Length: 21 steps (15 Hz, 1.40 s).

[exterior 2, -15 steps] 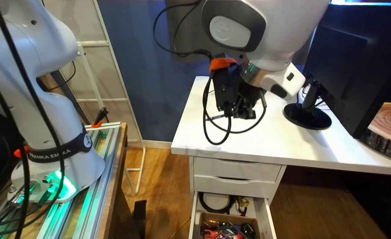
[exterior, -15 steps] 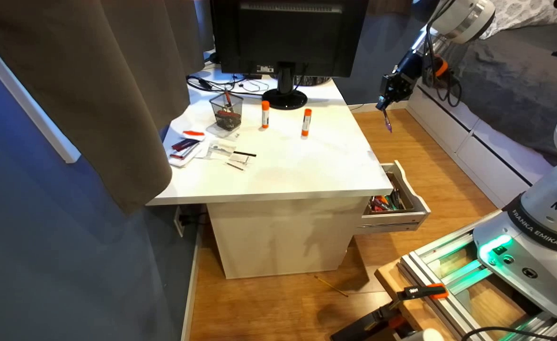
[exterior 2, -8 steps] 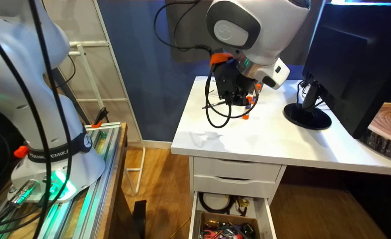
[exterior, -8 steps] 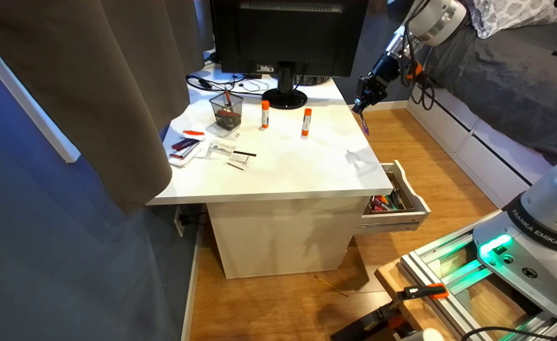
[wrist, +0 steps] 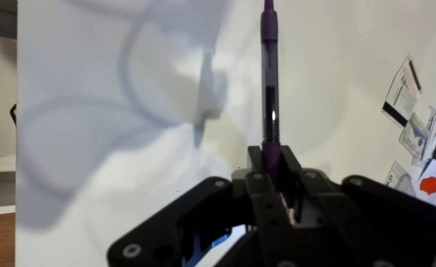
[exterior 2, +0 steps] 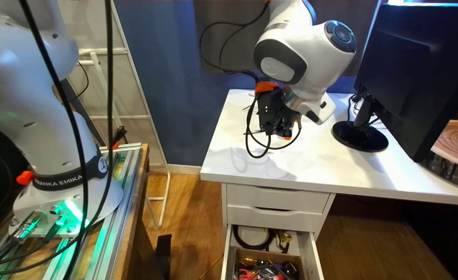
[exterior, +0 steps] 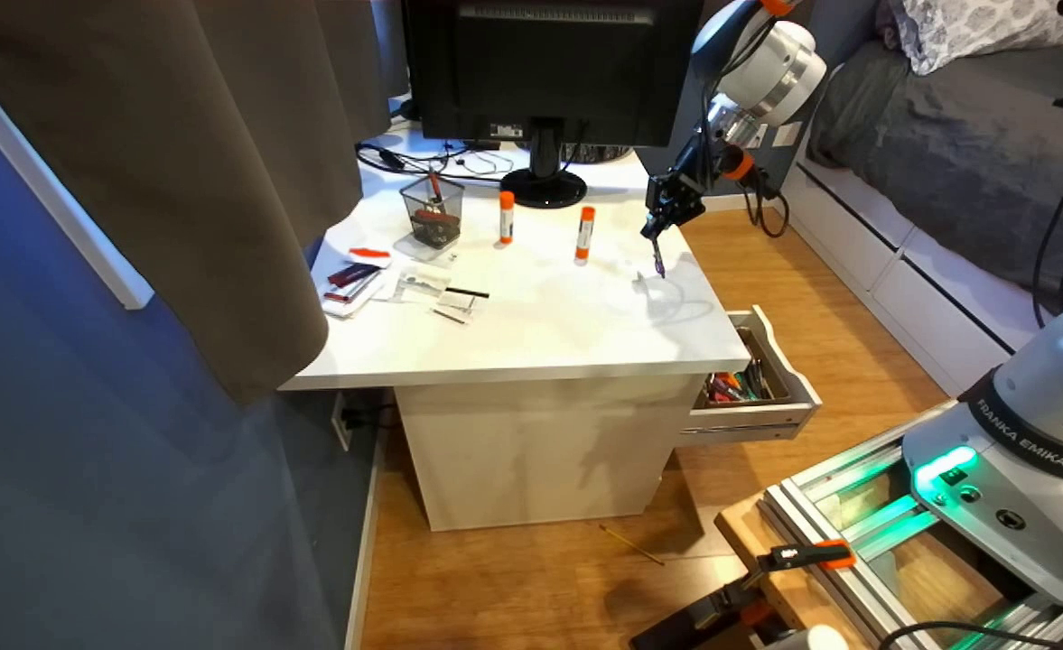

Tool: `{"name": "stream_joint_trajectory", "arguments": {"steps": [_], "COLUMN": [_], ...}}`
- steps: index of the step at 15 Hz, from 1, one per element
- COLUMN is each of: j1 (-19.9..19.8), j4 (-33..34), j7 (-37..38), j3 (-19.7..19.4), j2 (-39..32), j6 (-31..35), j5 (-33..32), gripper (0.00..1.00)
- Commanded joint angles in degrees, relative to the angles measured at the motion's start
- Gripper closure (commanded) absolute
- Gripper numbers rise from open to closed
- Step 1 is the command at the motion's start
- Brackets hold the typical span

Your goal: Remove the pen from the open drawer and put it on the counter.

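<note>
The black gripper (wrist: 271, 155) pinches a slim, clear-barrelled purple pen (wrist: 270, 89) between its fingers (wrist: 255, 160) above the smooth white counter (exterior: 549, 338); in an exterior view it hangs right of the glue sticks (exterior: 583, 235), farther left than earlier.

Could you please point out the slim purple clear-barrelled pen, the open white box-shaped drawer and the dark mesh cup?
Slim purple pen (wrist: 270, 89): wrist view, on the clear barrel.
Open white drawer (exterior: 752, 418): an exterior view, on the side wall.
Dark mesh cup (exterior: 434, 233): an exterior view, on the lower wall.
</note>
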State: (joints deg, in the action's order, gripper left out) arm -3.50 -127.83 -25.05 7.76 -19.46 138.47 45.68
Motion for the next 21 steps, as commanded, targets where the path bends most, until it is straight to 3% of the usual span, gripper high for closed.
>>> {"name": "stream_joint_trajectory", "arguments": {"steps": [1,9,10,11,13,15,21], "j1": [1.83,4.53,4.45,4.44,4.40,4.39,1.34], "j4": [3.41,7.05,7.34,7.45,7.39,6.34,-6.34], "j7": [5.67,23.01,24.06,24.87,25.88,26.06,12.98], "j3": [-0.95,-3.39,-3.31,-3.26,-3.11,-3.00,-2.51], "j2": [-4.96,-10.87,-11.17,-11.29,-11.19,-9.72,3.62], "j6": [3.31,3.63,3.48,3.78,4.48,4.97,7.51], "j5": [-1.41,-12.48,-13.56,-14.69,-16.77,-19.26,-27.18], "gripper": [0.97,0.97,0.93,0.62,0.56,0.42,0.00]}}
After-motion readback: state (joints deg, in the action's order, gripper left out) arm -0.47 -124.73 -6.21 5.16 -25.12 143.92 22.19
